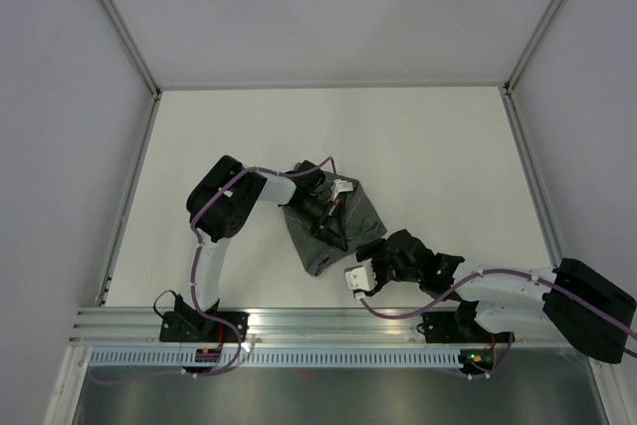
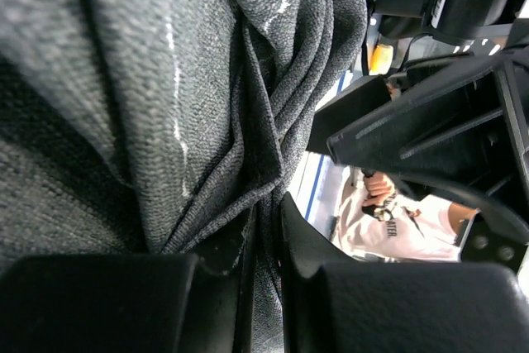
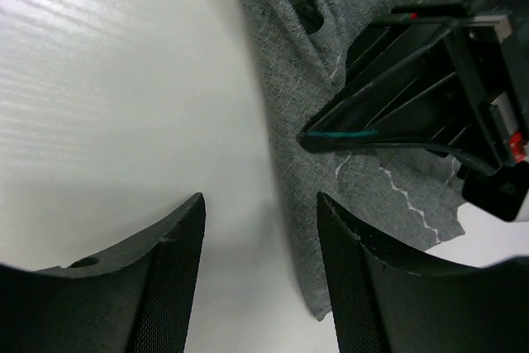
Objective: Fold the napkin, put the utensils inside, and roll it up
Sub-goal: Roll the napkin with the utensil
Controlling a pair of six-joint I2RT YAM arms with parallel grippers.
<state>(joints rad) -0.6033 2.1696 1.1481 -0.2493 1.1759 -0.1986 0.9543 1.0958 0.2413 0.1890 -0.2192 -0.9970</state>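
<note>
The dark grey napkin (image 1: 323, 251) lies mostly spread out, with some folds, near the table's front middle. My left gripper (image 1: 320, 214) is on top of it. In the left wrist view its jaws (image 2: 269, 204) are shut on a fold of the napkin (image 2: 124, 80), with the light stitched line showing. My right gripper (image 1: 376, 249) is at the napkin's right edge. In the right wrist view it (image 3: 260, 200) is open and empty, low over the table, with the napkin's edge (image 3: 289, 39) by its right finger. The utensils are out of view.
The white table (image 1: 428, 156) is walled by grey panels with metal rails at the left, right and back. An aluminium rail (image 1: 328, 320) runs along the near edge by the arm bases. The left gripper's body (image 3: 430, 80) stands just ahead of my right fingers.
</note>
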